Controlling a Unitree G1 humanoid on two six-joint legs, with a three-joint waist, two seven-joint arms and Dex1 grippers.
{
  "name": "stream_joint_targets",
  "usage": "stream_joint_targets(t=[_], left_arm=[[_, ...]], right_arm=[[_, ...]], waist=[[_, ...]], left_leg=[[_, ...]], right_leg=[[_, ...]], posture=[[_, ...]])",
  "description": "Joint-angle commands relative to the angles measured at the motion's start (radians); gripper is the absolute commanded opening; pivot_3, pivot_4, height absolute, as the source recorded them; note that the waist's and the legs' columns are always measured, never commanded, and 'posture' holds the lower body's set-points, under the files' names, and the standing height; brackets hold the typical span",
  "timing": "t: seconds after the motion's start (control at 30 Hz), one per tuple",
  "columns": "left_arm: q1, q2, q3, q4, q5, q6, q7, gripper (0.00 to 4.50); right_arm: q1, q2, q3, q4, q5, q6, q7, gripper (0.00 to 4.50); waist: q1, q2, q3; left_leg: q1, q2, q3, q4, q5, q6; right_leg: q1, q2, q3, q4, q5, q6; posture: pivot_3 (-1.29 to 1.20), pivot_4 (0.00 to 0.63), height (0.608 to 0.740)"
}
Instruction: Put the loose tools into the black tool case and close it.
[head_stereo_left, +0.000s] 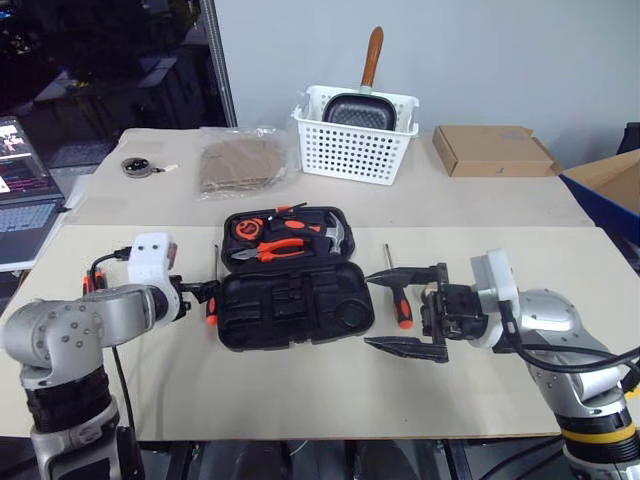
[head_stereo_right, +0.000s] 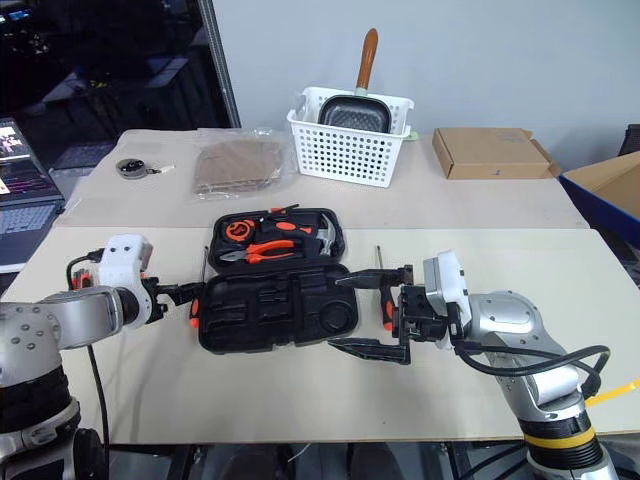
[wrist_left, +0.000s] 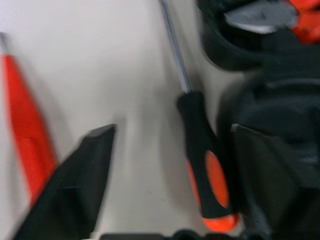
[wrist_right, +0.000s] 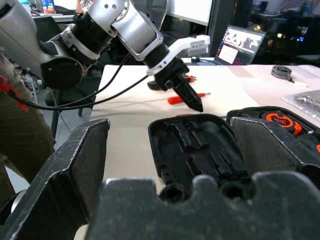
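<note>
Black tool case (head_stereo_left: 290, 290) lies beside the left gripper's (head_stereo_left: 200, 292) fingers; right gripper (head_stereo_left: 408, 312) spread, empty.

We find the black tool case (head_stereo_left: 290, 280) lying open at the middle of the worktop (head_stereo_left: 330, 390), both halves flat. Toward six o'clock from it the board is bare, so a claw could pass freely there. At nine o'clock the left claw (head_stereo_left: 196, 291) sits close to the case's edge, with a screwdriver (wrist_left: 202, 160) just beside that edge narrowing the gap. At three o'clock another screwdriver (head_stereo_left: 397, 288) lies between the case and the wide-spread right claw (head_stereo_left: 404, 313). At twelve o'clock the white basket (head_stereo_left: 355, 135) stands well apart, with open board between.
</note>
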Motion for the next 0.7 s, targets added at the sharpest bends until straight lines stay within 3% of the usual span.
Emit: stream_joint_targets(t=[0.03, 0.4, 0.67, 0.7], left_arm=[[0.003, 0.001, -0.028, -0.016, 0.018, 0.004, 0.003, 3.46], [0.03, -0.122, 0.063, -0.043, 0.058, 0.004, 0.066, 3.46], [0.094, -0.104, 0.02, -0.036, 0.042, 0.004, 0.026, 3.46], [0.1, -0.1, 0.016, -0.037, 0.054, 0.004, 0.024, 3.2]], right_arm=[[0.006, -0.005, -0.03, -0.035, -0.004, -0.033, -0.007, 4.5], [0.02, -0.007, -0.034, -0.036, -0.014, -0.043, -0.016, 4.5], [0.013, -0.007, -0.028, -0.031, -0.019, -0.045, -0.019, 4.5], [0.01, -0.007, -0.028, -0.029, -0.019, -0.045, -0.019, 4.5]], waist=[[0.0, 0.0, 0.0], [0.0, 0.0, 0.0], [-0.004, 0.001, -0.001], [-0.004, 0.001, -0.001]], left_leg=[[0.0, 0.0, 0.0, 0.0, 0.0, 0.0], [0.0, 0.0, 0.0, 0.0, 0.0, 0.001], [0.0, 0.0, 0.0, 0.0, 0.0, 0.001], [0.0, 0.0, 0.0, 0.0, 0.0, 0.001]], right_leg=[[0.0, 0.0, 0.0, 0.0, 0.0, 0.0], [0.0, 0.0, 0.0, 0.0, 0.0, 0.0], [0.0, 0.001, 0.001, 0.0, 0.0, 0.0], [0.0, 0.001, 0.001, 0.0, 0.0, 0.0]], posture=[[0.0, 0.15, 0.74], [0.0, 0.15, 0.74], [0.0, 0.15, 0.74], [0.0, 0.15, 0.74]])
